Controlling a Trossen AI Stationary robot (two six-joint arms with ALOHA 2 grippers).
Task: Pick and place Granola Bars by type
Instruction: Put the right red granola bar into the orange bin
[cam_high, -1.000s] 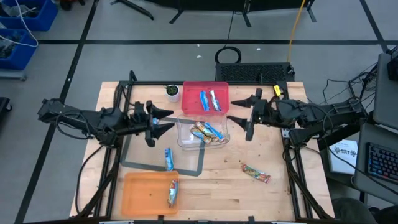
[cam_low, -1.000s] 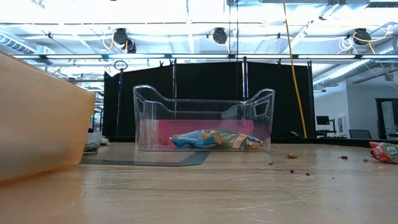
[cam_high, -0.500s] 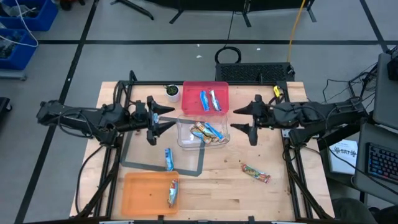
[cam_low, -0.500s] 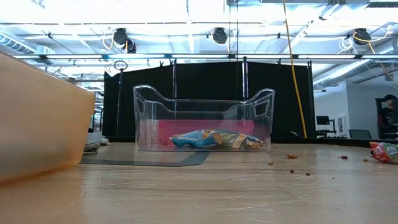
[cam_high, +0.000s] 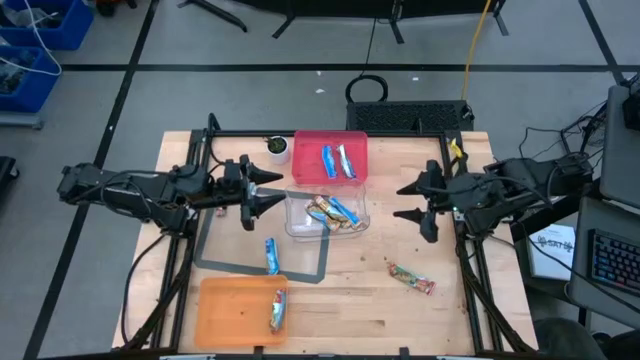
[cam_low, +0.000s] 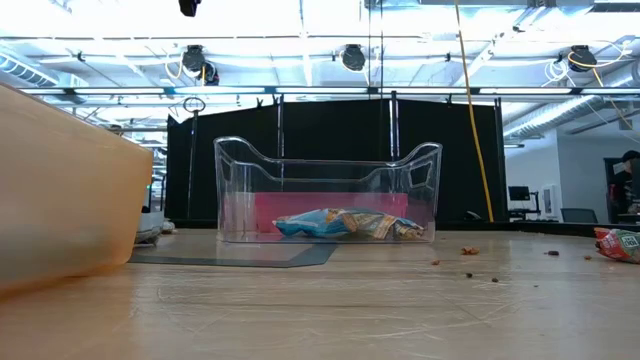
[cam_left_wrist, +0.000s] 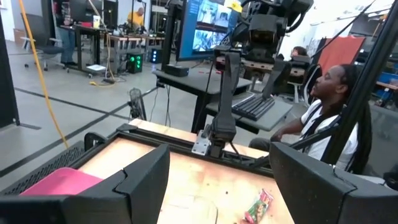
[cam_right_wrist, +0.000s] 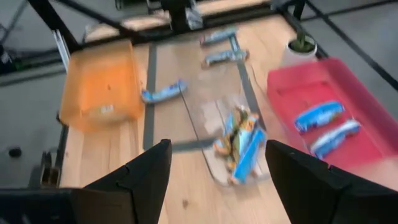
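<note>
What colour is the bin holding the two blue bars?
Red bin, clearest in the high view.

My left gripper (cam_high: 262, 190) hangs open just beside the left wall of the clear bin (cam_high: 326, 213), and my right gripper (cam_high: 413, 203) hangs open to its right, with bare wood between. The red tray (cam_high: 331, 158) touches the bin at the far side, so no way passes between them. Toward the near edge the table (cam_high: 350, 300) is free, except the orange tray (cam_high: 240, 308), one blue bar (cam_high: 270, 255) and one red and green bar (cam_high: 411, 279).
</note>
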